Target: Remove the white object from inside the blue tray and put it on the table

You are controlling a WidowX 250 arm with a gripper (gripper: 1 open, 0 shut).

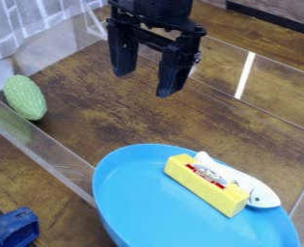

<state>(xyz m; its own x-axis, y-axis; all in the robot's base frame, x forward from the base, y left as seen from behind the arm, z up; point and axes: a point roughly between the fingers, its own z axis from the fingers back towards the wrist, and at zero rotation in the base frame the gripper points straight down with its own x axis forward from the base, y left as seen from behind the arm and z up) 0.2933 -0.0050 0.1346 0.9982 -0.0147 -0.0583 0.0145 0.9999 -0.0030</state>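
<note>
ROBOT ARM | black robot arm at top centre of the frame, matte dark housings | faint lighter highlights along the edges | blocky jointed segments above, small round screw-like details near the middle | hand also black, two broad fingers with angular, tapering outlines

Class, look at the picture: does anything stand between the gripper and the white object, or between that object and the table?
Nothing visible blocks the gripper from above. The yellow block lies right alongside the white object, and the blue tray's low rim separates it from the table.
</note>
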